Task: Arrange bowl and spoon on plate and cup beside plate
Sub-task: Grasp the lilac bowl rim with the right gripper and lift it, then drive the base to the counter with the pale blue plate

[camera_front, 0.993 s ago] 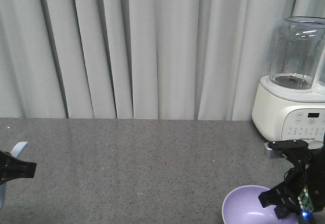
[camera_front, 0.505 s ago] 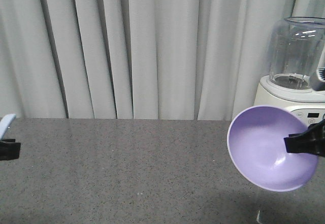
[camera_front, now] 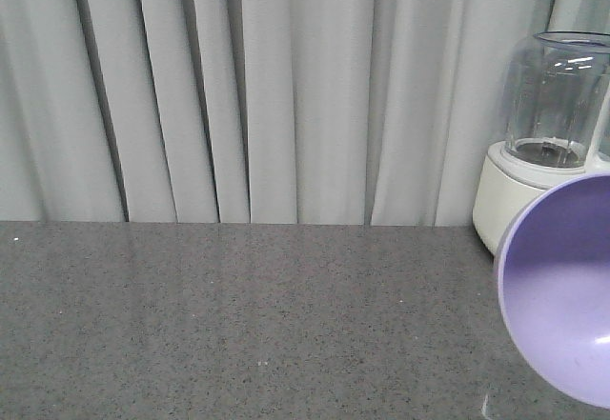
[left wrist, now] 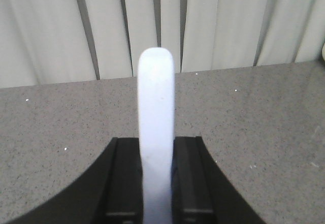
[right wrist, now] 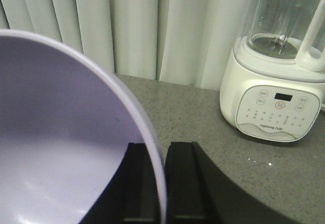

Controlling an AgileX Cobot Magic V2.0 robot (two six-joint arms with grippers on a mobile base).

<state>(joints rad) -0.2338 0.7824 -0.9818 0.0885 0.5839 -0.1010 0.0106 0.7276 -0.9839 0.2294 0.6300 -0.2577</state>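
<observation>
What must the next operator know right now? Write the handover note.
Left hand: shut on the spoon, whose flat end sticks out forward, held off the counter.
Right hand: shut on the rim of the bowl, which is steeply tilted and lifted near the blender.
The plate and the cup: not in any view.
Done: spoon and bowl grasped and lifted.
Left: set bowl and spoon on the plate, then put the cup beside it.
</observation>
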